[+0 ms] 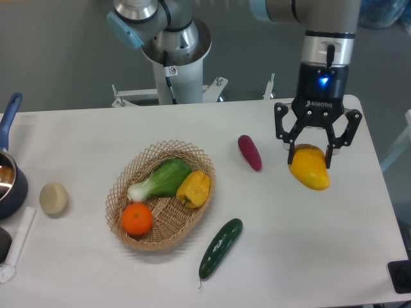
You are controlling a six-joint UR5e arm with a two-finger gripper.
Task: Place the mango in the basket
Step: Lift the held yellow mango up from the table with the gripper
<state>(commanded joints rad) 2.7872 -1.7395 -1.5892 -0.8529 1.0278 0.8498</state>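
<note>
The mango [309, 171] is a smooth yellow-orange oval over the right of the table. My gripper [313, 156] slants down to it, with its fingers down on either side of the fruit's top. The fingers hold the mango up off the table. The basket [128, 181] is a tan woven oval at centre left, well to the left of the gripper. It holds a bok choy [162, 179], a yellow bell pepper [194, 188] and an orange [137, 219].
A purple eggplant-like vegetable [250, 152] lies between basket and gripper. A dark green cucumber [220, 248] lies in front of the basket. A pale round potato [53, 198] and a blue-handled pot [8, 176] sit at the left edge. The robot base [173, 58] stands behind the table.
</note>
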